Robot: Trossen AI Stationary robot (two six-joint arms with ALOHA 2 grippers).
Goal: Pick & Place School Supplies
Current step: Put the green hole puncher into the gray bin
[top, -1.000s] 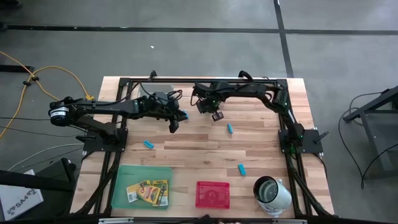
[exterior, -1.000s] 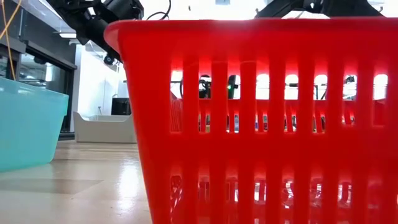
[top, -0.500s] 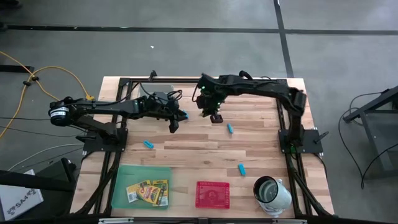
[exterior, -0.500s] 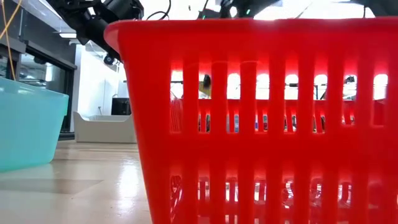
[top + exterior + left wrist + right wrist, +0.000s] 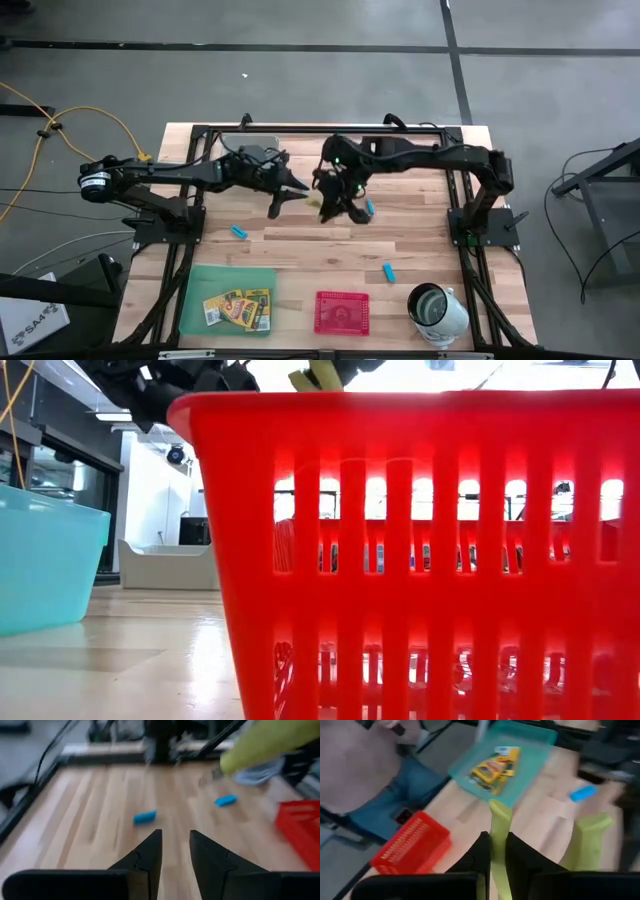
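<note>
One camera looks straight down on the whole table (image 5: 300, 225), another sits at tabletop height hard against the red basket (image 5: 420, 560), which both wrist cameras also catch.

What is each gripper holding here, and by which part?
The right gripper is shut on one yellow-green handle of the plier-like tool. The left gripper stands open over the table, holding nothing.

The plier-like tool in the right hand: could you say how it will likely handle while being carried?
The plier-like tool is pinched by one yellow-green handle in the right hand, so its other handle, splayed apart, may swing. It looks stiff and probably light. The smooth handle might slip.
</note>
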